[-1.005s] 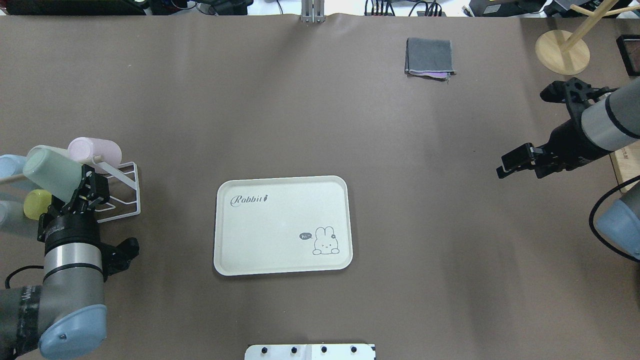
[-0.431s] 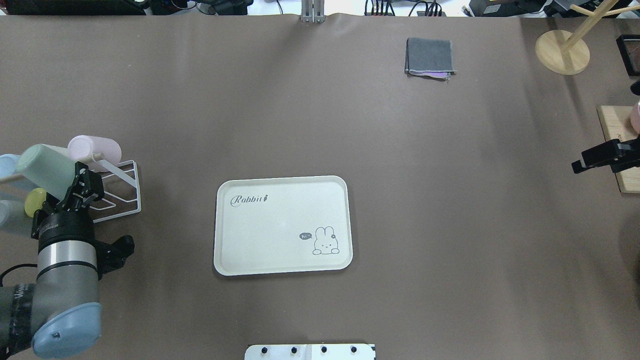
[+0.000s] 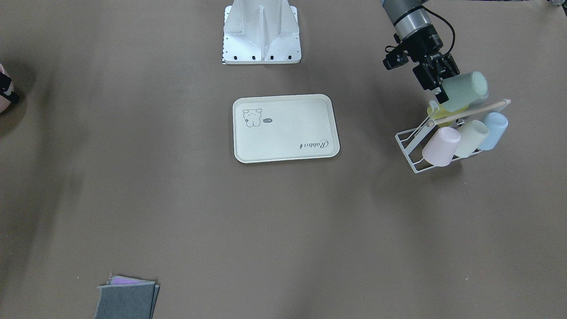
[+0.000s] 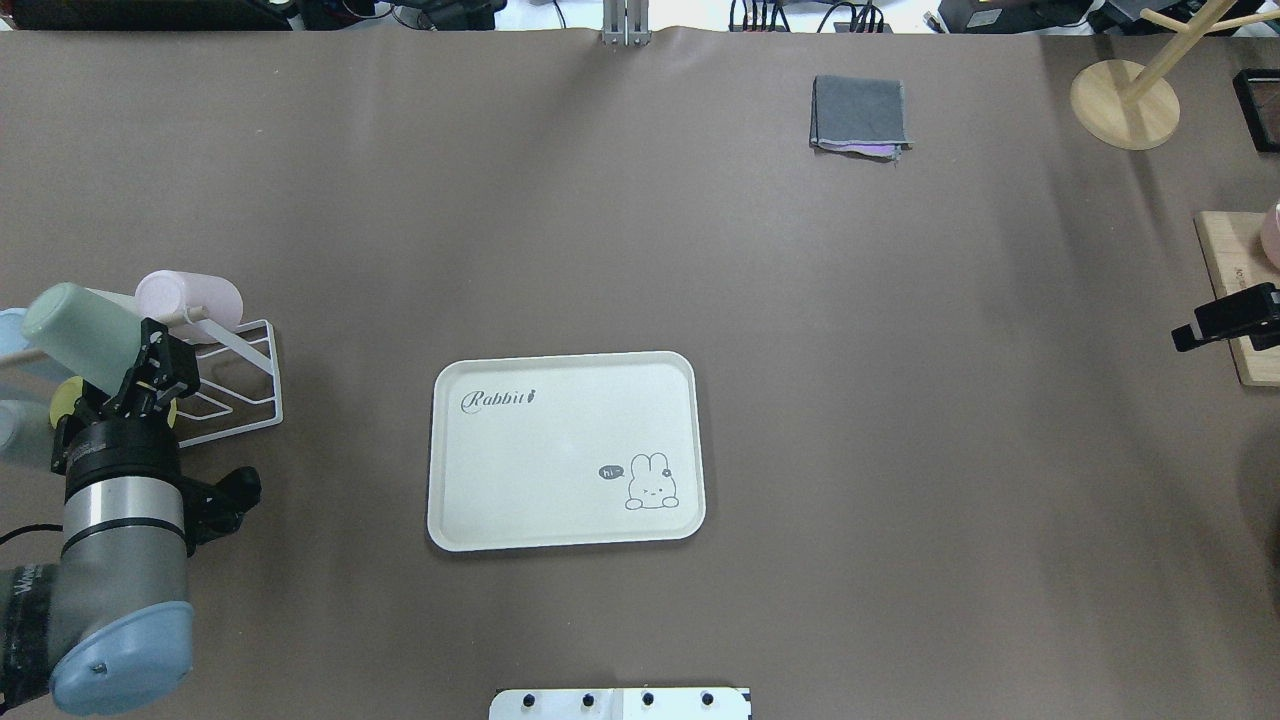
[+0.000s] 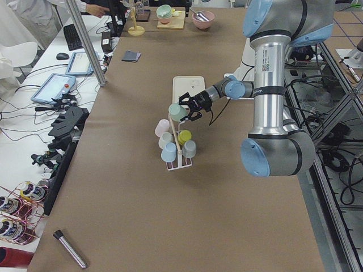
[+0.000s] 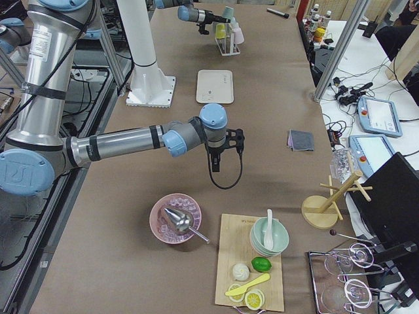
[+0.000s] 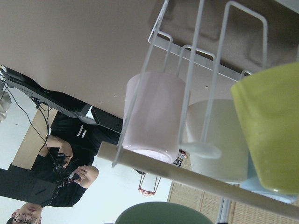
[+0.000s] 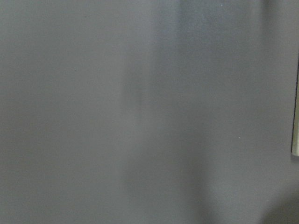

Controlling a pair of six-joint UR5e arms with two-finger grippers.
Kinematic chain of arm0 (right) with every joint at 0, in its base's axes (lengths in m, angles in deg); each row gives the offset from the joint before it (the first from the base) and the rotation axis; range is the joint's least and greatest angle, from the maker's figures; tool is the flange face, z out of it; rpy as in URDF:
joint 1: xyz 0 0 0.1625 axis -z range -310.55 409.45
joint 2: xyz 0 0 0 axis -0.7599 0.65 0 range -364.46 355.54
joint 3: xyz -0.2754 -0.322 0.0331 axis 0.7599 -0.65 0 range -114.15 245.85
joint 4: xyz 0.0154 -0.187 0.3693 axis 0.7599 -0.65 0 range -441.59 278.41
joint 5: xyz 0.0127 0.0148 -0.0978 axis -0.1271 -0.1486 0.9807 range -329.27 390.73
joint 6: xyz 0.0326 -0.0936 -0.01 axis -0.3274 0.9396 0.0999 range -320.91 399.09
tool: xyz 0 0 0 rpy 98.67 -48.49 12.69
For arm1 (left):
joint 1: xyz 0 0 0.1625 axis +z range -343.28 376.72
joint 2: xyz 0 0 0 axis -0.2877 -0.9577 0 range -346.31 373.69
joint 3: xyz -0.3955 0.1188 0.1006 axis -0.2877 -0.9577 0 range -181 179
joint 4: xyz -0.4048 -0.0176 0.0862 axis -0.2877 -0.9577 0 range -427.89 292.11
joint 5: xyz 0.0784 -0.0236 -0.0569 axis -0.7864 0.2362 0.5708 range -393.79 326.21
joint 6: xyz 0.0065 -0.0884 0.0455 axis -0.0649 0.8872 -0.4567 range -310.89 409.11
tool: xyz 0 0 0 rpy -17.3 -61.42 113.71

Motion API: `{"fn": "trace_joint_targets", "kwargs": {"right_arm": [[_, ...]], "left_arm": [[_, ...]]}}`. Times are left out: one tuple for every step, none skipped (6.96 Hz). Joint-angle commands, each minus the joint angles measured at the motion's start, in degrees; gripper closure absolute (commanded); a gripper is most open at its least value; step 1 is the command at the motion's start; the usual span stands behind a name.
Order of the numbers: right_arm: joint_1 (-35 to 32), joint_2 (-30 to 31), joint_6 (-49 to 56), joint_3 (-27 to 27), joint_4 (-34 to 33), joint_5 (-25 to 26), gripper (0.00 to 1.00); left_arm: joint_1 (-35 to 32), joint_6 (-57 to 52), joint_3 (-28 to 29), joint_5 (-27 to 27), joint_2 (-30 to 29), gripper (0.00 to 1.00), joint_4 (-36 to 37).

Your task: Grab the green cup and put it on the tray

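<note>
Left gripper [image 4: 150,358] has its two fingers closed on the mouth end of the green cup [image 4: 78,328]. I see the cup held in the air and tilted, with its closed bottom pointing away from the arm. It hangs just above the wooden rod [image 3: 469,111] of the white wire rack [image 4: 277,390], at the table's left end. On the rack rest a pink cup [image 4: 190,298], a cream cup [image 3: 471,138], a light blue cup [image 3: 495,125] and, beneath the green one, a yellow-green cup [image 4: 68,398]. The tray [image 4: 560,440] lies flat near the table's middle, well apart from the rack, and the green cup is not yet on it. Of the right gripper [image 4: 1225,315] I see only a black part at the overhead view's edge, beside a wooden board [image 4: 1235,290], so I cannot tell how wide its fingers stand.
</note>
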Motion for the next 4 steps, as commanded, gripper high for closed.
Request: {"fn": "trace_joint_targets", "kwargs": {"right_arm": [[-1.9, 3.7, 3.9, -0.1, 0.1, 1.4, 0.00], [-3.3, 5.1, 8.7, -1.1, 0.0, 1.8, 0.00], [-5.1, 5.7, 9.5, -1.9, -0.1, 1.1, 0.01], [-7.1, 5.9, 9.5, -3.8, -0.5, -0.3, 0.01]], "left_arm": [[-0.4, -0.3, -0.5, 0.3, -2.2, 0.24, -2.3], [-0.2, -0.1, 1.0, 0.3, -4.6, 0.24, -7.2], [-0.2, -0.1, 3.1, 0.3, -6.1, 0.26, -14.2], [-0.1, -0.1, 4.5, 0.3, -8.1, 0.27, -19.5]]}}
